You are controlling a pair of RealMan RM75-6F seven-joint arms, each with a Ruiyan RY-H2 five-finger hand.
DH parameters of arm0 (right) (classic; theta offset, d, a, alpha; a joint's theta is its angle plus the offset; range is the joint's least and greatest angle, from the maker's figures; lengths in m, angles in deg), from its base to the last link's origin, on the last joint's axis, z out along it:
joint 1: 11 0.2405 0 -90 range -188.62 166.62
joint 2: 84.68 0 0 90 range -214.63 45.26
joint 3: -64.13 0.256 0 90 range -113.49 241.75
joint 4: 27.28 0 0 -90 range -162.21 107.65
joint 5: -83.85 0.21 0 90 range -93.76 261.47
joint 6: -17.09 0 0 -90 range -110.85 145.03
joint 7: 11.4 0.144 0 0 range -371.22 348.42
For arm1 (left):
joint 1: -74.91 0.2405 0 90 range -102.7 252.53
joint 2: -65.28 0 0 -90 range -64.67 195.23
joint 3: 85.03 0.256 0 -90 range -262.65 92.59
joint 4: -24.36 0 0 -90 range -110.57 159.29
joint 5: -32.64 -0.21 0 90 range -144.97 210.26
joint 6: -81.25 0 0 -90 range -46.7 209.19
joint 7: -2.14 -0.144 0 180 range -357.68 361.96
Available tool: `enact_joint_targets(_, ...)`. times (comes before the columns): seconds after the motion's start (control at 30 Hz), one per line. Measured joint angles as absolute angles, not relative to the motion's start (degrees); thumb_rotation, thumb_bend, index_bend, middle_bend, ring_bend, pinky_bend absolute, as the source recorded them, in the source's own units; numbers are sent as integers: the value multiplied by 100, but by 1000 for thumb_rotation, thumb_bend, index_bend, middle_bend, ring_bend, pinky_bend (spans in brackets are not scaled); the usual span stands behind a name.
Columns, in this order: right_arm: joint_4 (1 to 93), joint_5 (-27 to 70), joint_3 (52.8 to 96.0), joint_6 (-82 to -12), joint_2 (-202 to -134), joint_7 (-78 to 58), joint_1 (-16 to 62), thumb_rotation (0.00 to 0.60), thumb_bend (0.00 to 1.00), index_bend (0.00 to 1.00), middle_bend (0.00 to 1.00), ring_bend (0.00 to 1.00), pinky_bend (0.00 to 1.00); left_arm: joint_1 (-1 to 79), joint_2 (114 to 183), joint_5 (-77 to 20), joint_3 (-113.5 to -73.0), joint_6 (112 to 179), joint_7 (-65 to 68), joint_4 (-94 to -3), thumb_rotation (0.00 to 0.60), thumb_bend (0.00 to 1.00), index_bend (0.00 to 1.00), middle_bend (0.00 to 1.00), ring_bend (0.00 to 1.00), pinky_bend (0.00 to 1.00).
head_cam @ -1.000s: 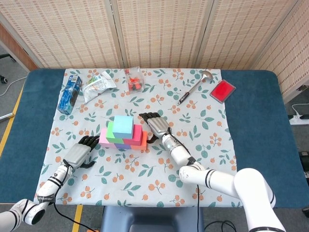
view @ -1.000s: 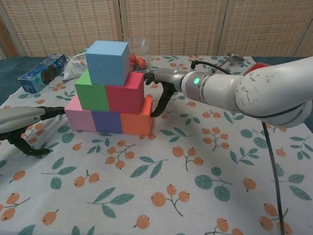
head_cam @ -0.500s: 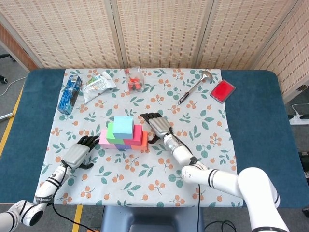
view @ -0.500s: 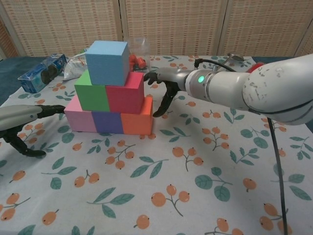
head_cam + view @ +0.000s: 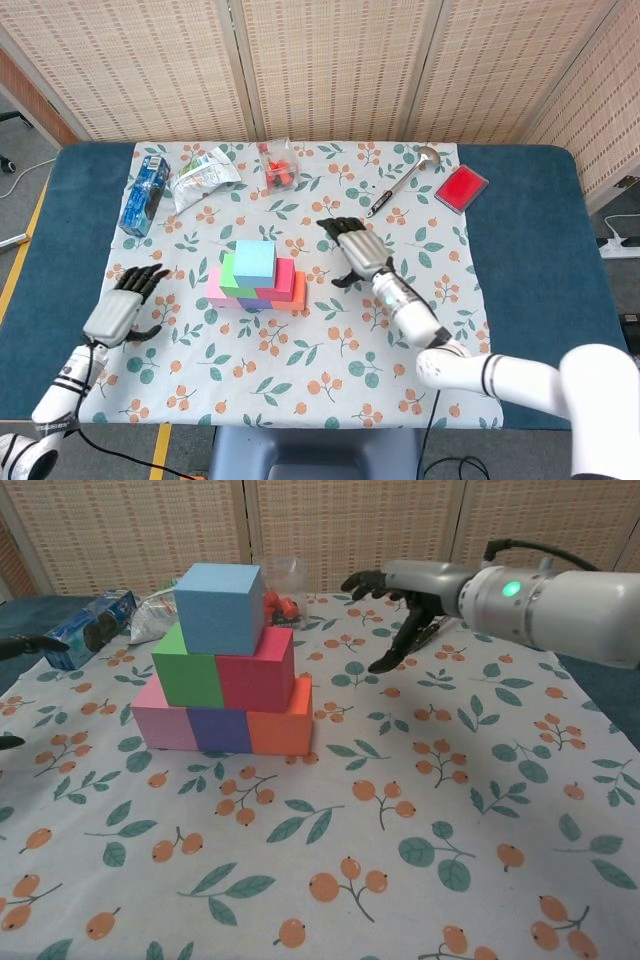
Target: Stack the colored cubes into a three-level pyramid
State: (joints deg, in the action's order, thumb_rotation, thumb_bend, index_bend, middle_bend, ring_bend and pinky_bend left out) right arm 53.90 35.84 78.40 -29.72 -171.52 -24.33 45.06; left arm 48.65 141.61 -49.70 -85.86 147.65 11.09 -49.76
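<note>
At centre of the floral tablecloth [image 5: 300, 370]: three-level pyramid complete. Bottom row of pink foam cube [image 5: 164, 723], purple foam cube [image 5: 219, 730] and orange foam cube [image 5: 281, 728], touching side by side. Second row of green foam cube [image 5: 187, 670] and red foam cube [image 5: 255, 675], each straddling a seam below for support. Light blue foam cube [image 5: 219, 607] on top, sitting over the green-red seam, upright.

Right hand [image 5: 360, 250] well apart to the pyramid's right, raised off the cloth, fingers spread, holding nothing; probably kept clear to avoid nudging the stack. Left hand [image 5: 122, 308] well apart to the left, fingers apart, empty; barely visible in chest view.

Further out: blue packet [image 5: 144, 192], crumpled wrapper [image 5: 205, 172], metal ladle [image 5: 405, 178], red flat box [image 5: 461, 188].
</note>
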Motion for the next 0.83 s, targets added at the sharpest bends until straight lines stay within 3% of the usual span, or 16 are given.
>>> enact_joint_targets(0.3,6331,1814,7154,-4870,-15664,-1241,2555,600,177,0,33,0,0,5809,13693,-4577,-8762,15984,912,-5202,600,353,59,0,0,60)
enact_joint_targets(0.47,6283,889,6647,-5950,-15338,-486,1590,600,179,0,24,0,0,6214,13586,-4524,-8731,16423,674,-5324,600,352,57,0,0,59)
enact_joint_targets(0.83,6185,14,5890,-7409,-15160,166,65,600,180,0,14,0,0,6863,13480,-4807,-8409,17021,154,-5809,600,346,37,0,0,51)
